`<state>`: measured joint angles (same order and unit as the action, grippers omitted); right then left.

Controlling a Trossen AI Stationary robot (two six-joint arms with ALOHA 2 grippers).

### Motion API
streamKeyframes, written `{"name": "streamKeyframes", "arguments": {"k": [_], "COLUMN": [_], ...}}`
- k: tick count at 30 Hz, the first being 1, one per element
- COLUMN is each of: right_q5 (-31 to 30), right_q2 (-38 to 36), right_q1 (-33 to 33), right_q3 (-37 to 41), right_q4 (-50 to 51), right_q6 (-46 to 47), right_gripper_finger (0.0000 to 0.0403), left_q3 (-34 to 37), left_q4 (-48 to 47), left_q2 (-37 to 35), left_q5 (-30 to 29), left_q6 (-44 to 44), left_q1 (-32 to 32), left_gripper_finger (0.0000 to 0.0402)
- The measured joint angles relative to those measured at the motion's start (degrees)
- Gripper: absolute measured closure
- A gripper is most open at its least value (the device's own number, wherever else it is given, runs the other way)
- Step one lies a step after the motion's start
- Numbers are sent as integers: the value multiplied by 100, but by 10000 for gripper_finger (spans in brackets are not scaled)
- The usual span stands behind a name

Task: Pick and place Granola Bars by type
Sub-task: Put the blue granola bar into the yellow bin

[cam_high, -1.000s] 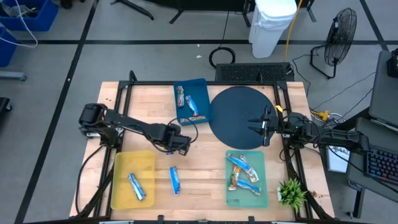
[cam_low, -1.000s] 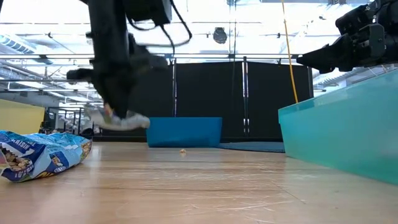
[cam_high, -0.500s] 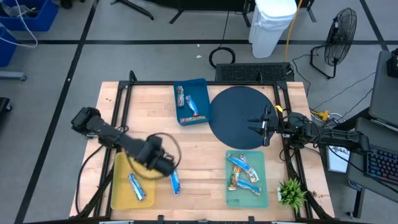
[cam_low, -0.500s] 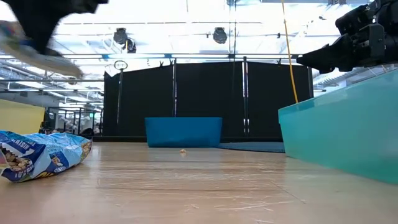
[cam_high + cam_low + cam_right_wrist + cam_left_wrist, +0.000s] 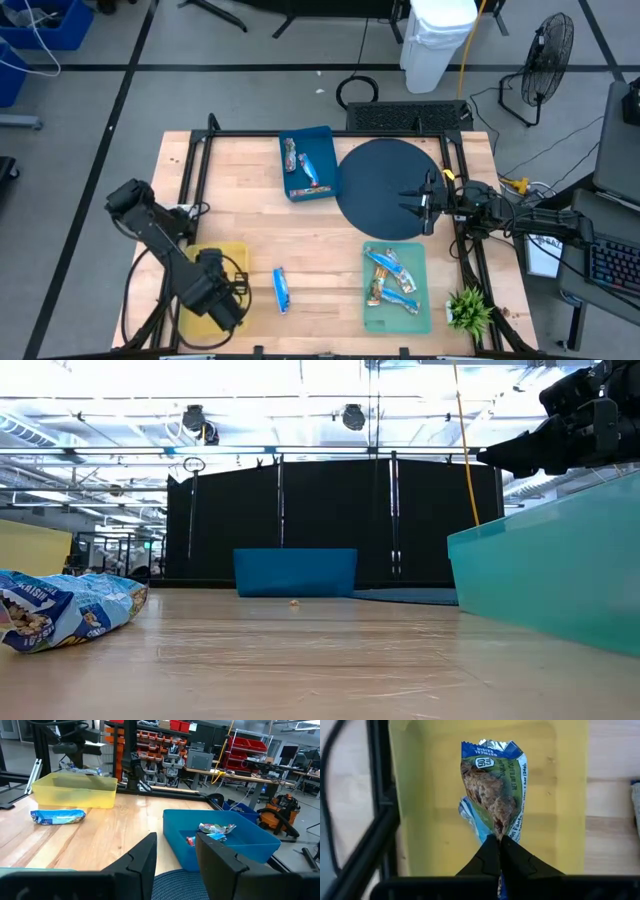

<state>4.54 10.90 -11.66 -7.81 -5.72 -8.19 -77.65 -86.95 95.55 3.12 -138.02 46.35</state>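
Your left gripper (image 5: 498,839) is pinching a shiny blue-and-white granola bar wrapper (image 5: 494,795) by its end, fingers clamped together on it, hanging over the shallow yellow plastic tray (image 5: 565,785). You're parking the right gripper (image 5: 176,851) over the dark round mat (image 5: 385,185), fingers spread apart, near the blue tray (image 5: 260,845).

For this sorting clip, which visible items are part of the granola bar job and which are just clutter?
Job items:
- shiny blue-white granola bar, pinched in left gripper
- loose blue bar on table
- yellow tray, blue tray, teal tray

Lying about:
- dark round mat
- small green plant
- right gripper, idle and open
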Motion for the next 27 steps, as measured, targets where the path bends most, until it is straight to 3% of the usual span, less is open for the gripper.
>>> {"name": "streamKeyframes", "arguments": {"k": [3,10,16,23,27], "right_q5": [0,0,0,0,0], "right_q2": [0,0,0,0,2], "right_q1": [0,2,2,0,0], "right_q3": [0,0,0,0,0], "right_q4": [0,0,0,0,0], "right_q6": [1,0,1,0,1], "right_gripper_finger": [277,277,277,277,277], "left_q3": [51,103,105,105,114], "left_q4": [116,313,327,1240,2453], "left_q2": [0,0,0,0,4], "left_q5": [-71,-316,-489,-2221,-2825], "left_q6": [-48,96,249,1809,3757], "left_q1": [81,92,94,-67,-368], "left_gripper_finger": [392,318,287,285,285]}}
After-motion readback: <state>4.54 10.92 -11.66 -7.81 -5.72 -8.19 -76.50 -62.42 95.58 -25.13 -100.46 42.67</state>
